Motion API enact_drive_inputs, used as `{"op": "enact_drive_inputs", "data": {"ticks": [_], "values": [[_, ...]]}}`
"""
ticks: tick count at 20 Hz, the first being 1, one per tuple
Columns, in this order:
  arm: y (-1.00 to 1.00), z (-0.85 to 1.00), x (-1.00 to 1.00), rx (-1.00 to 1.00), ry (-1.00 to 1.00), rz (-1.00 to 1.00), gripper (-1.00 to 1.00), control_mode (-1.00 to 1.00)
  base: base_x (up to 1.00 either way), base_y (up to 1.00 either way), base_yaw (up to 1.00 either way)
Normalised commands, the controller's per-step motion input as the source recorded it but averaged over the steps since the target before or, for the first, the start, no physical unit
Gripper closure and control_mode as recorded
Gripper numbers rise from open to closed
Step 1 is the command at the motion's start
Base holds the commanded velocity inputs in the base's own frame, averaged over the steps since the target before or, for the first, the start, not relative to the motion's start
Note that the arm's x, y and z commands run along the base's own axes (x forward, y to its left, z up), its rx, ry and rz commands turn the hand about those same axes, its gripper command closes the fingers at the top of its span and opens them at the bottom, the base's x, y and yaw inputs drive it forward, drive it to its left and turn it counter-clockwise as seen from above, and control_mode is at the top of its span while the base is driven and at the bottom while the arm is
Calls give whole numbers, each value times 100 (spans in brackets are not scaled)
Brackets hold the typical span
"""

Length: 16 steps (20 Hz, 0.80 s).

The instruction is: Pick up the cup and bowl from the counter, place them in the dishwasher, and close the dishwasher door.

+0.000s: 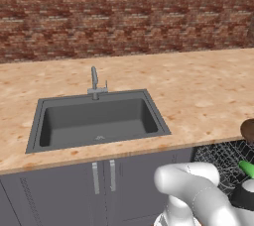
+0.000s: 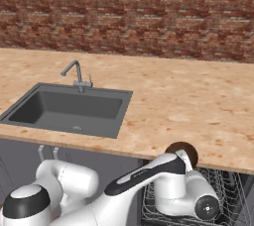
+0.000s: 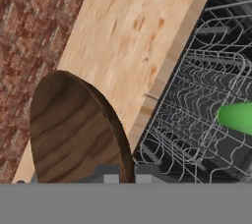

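The gripper (image 3: 127, 173) is clamped on the rim of the bowl (image 3: 74, 129), holding the dark brown dish tilted on edge at the front edge of the counter (image 2: 198, 106), above the open dishwasher (image 2: 223, 190). The cup (image 3: 238, 117) lies inside the grey wire rack (image 3: 197, 105), seen only as a green sliver; whether it rests flat or leaning cannot be judged. The sink (image 1: 96, 118) with its faucet (image 1: 95, 84) is set into the counter well to the left. Cabinet doors (image 1: 99, 185) with silver handles stand beside the dishwasher. A brick wall (image 1: 124, 12) backs the counter.
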Motion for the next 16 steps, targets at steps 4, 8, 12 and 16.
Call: {"op": "enact_drive_inputs", "data": {"ticks": [4,8,12,16], "values": [[-1,-30,-47,0,0,0,100,-100,0,0,0],[0,-40,-32,0,0,0,100,-100,0,0,0],[0,-35,-4,0,0,0,100,-100,0,0,0],[0,-39,0,0,1,0,100,-100,0,0,0]]}}
